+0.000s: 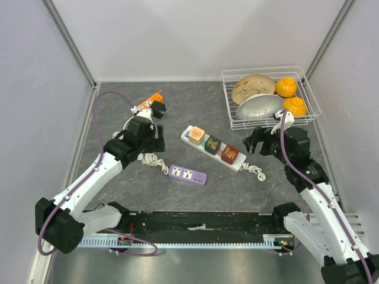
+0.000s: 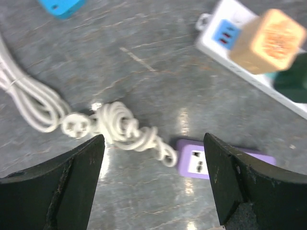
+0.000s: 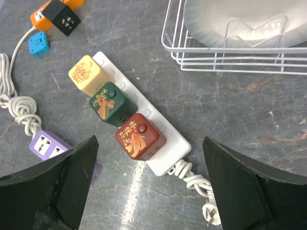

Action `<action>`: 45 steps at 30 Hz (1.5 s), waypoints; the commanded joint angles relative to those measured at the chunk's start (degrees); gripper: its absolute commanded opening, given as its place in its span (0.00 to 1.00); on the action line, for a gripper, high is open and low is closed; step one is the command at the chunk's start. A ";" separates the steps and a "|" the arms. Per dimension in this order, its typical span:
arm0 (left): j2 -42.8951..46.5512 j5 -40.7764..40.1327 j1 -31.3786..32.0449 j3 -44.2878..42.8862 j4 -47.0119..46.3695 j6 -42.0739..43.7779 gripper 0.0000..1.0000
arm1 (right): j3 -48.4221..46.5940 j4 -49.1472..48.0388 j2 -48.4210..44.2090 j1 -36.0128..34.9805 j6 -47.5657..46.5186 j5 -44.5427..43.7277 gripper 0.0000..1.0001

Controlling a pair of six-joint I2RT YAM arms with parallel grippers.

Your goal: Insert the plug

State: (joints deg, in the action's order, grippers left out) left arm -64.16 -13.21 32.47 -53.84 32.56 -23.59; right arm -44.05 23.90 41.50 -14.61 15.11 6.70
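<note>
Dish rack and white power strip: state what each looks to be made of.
Dish rack: thin metal wire, apparently white-coated, going by the slender bars in a welded-looking grid. White power strip: probably moulded plastic, smooth with a slight sheen, as its rounded edges and uniform colour suggest.

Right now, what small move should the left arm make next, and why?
Probably shift the left gripper down onto the blue plug and close. Its jaws stand open and empty above the knotted cord of the purple strip, and that plug lies loose on the table, in no socket.
</note>
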 commanded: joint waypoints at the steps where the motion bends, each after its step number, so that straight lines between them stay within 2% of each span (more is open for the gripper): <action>1: -0.08 5.19 -7.85 1.38 -1.09 4.78 0.89 | 1.86 -4.20 1.74 0.20 1.14 2.96 0.98; 8: -11.50 9.25 -16.46 -6.07 -3.20 7.77 0.89 | 3.53 -5.88 4.12 0.11 -0.35 4.38 0.98; 15: -26.26 8.12 -23.85 -13.91 -8.91 4.87 0.87 | 6.87 -10.45 4.56 0.11 0.00 4.90 0.98; 19: -35.57 6.36 -24.47 -20.94 -8.56 6.36 0.80 | 8.37 -12.99 4.74 0.11 0.18 5.95 0.98; 25: -47.35 4.00 -24.65 -30.79 -5.23 7.33 0.80 | 9.60 -14.06 4.65 0.11 -0.44 7.01 0.98; 32: -51.41 -0.23 -25.70 -32.38 -3.46 7.42 0.80 | 10.13 -14.58 4.73 0.11 -0.70 6.48 0.98; 45: -55.81 0.91 -25.88 -32.02 -3.73 7.86 0.78 | 10.74 -15.81 5.61 0.11 -0.61 6.75 0.98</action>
State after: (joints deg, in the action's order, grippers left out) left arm -118.37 -11.35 6.76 -84.62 29.06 -17.45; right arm -33.39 10.76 46.96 -14.61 15.14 12.69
